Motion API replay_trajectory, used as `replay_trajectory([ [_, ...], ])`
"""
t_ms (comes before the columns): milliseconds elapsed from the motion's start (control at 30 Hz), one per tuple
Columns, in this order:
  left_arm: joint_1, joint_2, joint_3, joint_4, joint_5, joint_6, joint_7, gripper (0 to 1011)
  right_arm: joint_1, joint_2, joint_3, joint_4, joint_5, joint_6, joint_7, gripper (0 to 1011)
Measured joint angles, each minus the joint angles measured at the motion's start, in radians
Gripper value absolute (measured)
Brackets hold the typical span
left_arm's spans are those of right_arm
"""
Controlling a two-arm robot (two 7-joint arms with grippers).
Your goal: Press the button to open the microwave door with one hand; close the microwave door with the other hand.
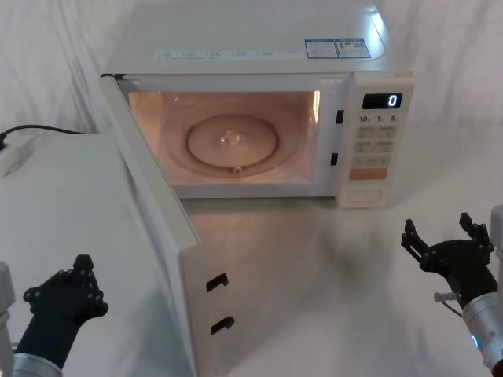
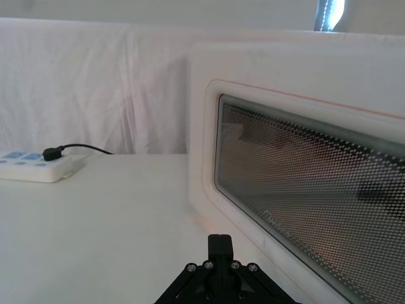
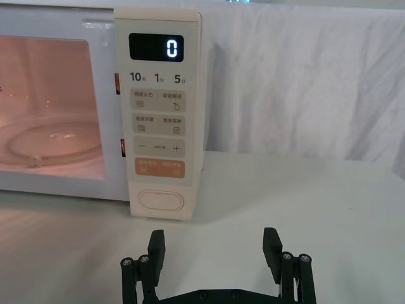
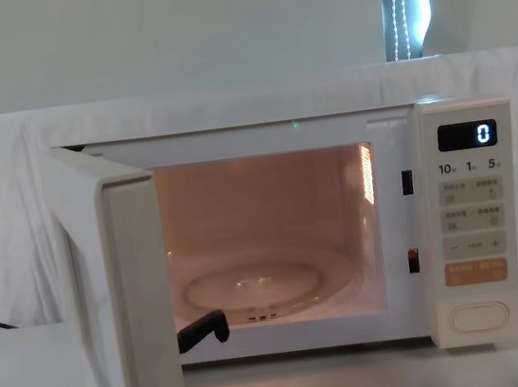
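Left hand (image 1: 63, 298), fingers pressed together, waits outside the wide-open microwave door (image 1: 157, 236); right hand (image 1: 449, 255), spread, idles. Next: push it shut.

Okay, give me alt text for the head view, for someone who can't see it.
A cream microwave sits on a white table with its door swung wide open toward the camera, showing the lit inside and glass turntable. The left hand is low beside the door's outer face; the right hand, open, is low right, in front of the control panel.
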Motion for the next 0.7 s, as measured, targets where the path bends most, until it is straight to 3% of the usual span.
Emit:
replay_trajectory([
  [333, 0.029, 0.019, -0.046, -0.070, -0.067, 0.049, -0.096, 0, 0.000, 0.000, 0.000, 0.000, 0.000, 0.000, 0.000, 1002],
  [700, 0.044, 0.087, -0.135, -0.174, -0.266, 0.151, -0.209, 0, 0.000, 0.000, 0.000, 0.000, 0.000, 0.000, 0.000, 1002],
])
